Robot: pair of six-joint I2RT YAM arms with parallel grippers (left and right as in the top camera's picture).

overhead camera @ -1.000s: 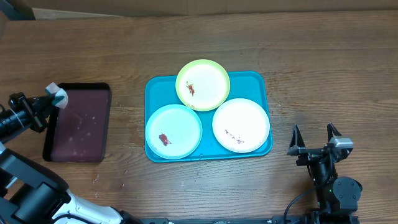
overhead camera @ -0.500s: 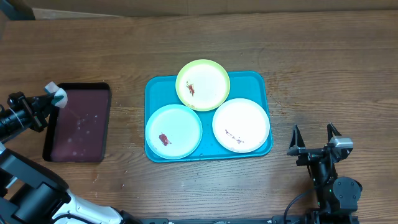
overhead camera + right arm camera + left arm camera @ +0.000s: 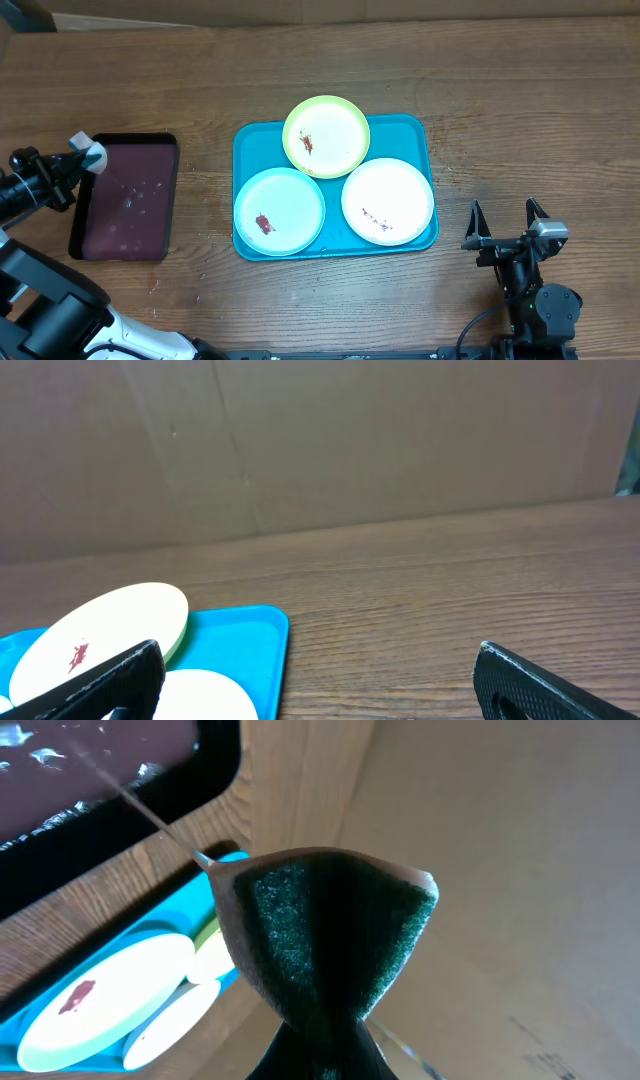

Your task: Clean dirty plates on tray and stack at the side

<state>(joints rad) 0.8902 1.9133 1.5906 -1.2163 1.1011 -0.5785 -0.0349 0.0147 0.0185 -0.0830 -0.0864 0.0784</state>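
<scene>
**Inspector:** Left arm, status?

**Assessor:** The left gripper [image 3: 80,158] hangs at the far-left corner of the black tray [image 3: 140,138], jaws pinched on a green sponge [image 3: 330,935]. A thin thread of liquid runs off it. Judged: it is held there so that drips land in that tray, not on the table [image 3: 520,90].

**Inspector:** Contents?

**Assessor:** The black tray has pale droplets on its maroon floor. The turquoise tray [image 3: 400,127] holds three plates, unstacked:
- yellow-green plate [image 3: 326,136], overhanging the far rim, smeared
- mint-blue plate [image 3: 280,211], near left, smeared
- white plate [image 3: 388,200], near right, dark specks

**Inspector:** Right arm?

**Assessor:** The right gripper [image 3: 505,218] sits well apart from the turquoise tray, jaws wide and empty. Judged: no plate is cleaned yet
</scene>
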